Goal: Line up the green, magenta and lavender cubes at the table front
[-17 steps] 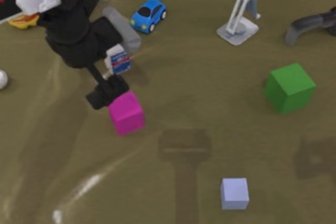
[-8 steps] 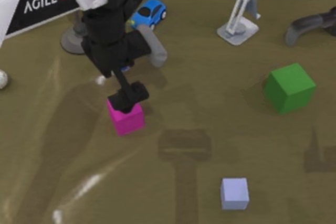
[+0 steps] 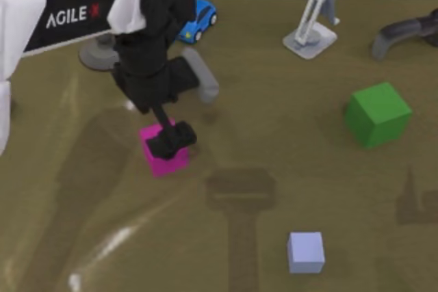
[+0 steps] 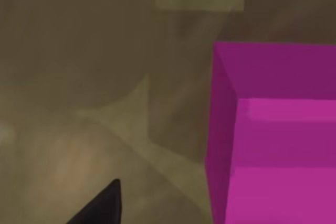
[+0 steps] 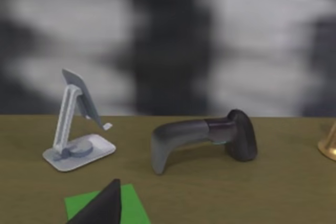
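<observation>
The left gripper [image 3: 171, 140] of the AgileX pair hangs directly over the mid-sized, vivid magenta matte cube [image 3: 164, 152], which stands on the flat olive-brown table [image 3: 82, 251] with whitish scuff streaks. The coming move depends on this relation: the cube lies straight below the jaws, and the left arm is clearly the nearer one. Whether the jaws are apart, together, or already clamped on the cube cannot be told; in the top view the black gripper body covers much of the cube's upper face, and the left wrist view shows only one dark fingertip [image 4: 102, 205] beside the cube [image 4: 278, 140], which is cut off at the picture edge.

Taking the magenta cube as landmark, the small pale lavender cube [image 3: 305, 251] lies toward the table front and to the right, well apart. The large bright green cube [image 3: 377, 114] lies far to the right. The right gripper is outside the top view; its wrist view shows one dark fingertip [image 5: 100, 208] above the green cube [image 5: 105, 205].
</observation>
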Controlling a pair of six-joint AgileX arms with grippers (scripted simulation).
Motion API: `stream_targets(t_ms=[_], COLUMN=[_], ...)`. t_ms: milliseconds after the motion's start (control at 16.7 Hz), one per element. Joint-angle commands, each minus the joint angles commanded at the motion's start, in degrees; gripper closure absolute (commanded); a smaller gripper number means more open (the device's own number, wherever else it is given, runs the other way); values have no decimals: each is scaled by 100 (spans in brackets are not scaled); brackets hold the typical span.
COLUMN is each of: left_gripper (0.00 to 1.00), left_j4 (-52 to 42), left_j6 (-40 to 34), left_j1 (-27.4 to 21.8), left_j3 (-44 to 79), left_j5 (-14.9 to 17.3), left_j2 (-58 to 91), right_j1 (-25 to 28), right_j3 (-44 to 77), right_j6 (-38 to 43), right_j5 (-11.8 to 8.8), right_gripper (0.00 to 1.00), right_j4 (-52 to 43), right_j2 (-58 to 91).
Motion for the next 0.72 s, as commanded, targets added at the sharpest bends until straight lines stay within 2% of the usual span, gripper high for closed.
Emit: stream_targets(t_ms=[240,540,720], left_gripper=[0,0,23], left_j4=[907,1023,1023], left_j6=[3,6,6], left_j1=[-2,-4,-4], left_j3=[-534,-615,-615], left_j5=[3,4,4], left_j2=[343,412,412], right_j1=[0,0,0], right_j3=[0,0,0], right_j6=[0,0,0], right_j5=[0,0,0], right_gripper=[0,0,0], right_j4=[0,0,0], right_j2=[0,0,0])
